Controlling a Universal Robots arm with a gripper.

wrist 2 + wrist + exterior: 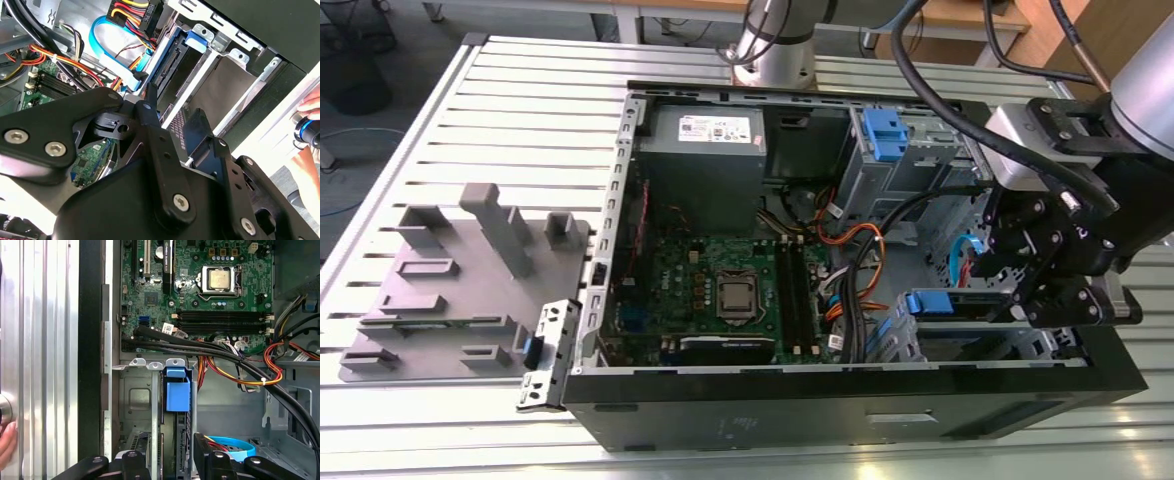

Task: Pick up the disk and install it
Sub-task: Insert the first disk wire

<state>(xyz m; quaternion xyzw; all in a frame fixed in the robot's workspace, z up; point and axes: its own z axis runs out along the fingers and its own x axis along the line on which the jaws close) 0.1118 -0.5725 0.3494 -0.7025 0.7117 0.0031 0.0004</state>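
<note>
Claw [170,459] at one slotted disk [177,395].

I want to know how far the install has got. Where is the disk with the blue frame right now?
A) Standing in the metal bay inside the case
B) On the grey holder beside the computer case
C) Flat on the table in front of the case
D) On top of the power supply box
A: in the first wrist view the disk stands on edge in the metal bay inside the computer case, with the pincer close by it.
</note>
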